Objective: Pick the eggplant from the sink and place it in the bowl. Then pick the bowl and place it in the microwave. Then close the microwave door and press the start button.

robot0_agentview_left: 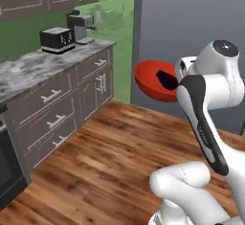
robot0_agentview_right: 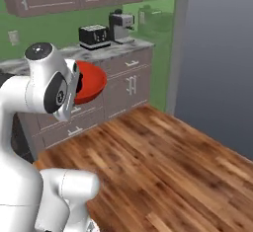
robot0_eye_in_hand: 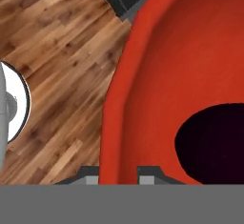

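Note:
The red-orange bowl hangs in the air above the wooden floor, held at its rim beside my white arm. It also shows in the right base view as the bowl, in front of the counter drawers. The dark eggplant lies inside it. In the hand view my gripper is shut on the bowl, one fingertip on each side of the rim, with the eggplant close by inside. The sink and the microwave are out of view.
A grey marble counter with drawers runs along the left, carrying a black toaster and a coffee machine. A dark appliance sits at the lower left. A tall grey panel stands behind the bowl. Wooden floor spreads below.

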### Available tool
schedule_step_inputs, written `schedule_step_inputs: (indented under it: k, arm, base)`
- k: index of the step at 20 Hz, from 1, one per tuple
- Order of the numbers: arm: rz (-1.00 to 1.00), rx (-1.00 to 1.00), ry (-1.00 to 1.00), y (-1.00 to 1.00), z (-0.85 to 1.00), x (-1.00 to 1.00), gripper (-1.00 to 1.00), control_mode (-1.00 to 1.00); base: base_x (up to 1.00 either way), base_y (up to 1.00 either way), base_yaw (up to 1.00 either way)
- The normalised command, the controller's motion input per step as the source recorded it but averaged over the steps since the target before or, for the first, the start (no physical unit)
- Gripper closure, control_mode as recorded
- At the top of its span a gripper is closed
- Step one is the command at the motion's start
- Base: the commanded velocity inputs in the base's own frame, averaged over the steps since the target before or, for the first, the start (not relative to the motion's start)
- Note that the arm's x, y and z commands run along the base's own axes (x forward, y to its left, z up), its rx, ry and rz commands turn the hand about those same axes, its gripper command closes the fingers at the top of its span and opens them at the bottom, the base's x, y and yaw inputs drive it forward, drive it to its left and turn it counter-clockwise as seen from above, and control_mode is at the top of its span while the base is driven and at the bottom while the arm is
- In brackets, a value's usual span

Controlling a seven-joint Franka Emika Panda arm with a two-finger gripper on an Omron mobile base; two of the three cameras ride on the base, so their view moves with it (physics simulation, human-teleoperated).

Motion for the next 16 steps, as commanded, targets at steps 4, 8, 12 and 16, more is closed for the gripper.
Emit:
schedule_step_inputs:
  k: [4,8,12,16]
  arm:
    - [0.00,0.00,0.00,0.00,0.00,0.00,1.00,1.00]
    - [0.00,0.00,0.00,0.00,0.00,0.00,1.00,1.00]
    - [0.00,0.00,0.00,0.00,0.00,0.00,1.00,1.00]
    - [0.00,0.00,0.00,0.00,0.00,0.00,1.00,1.00]
  base:
    - [0.29,0.36,0.76]
    - [0.42,0.39,0.70]
    - [0.52,0.44,0.64]
    - [0.56,0.42,0.58]
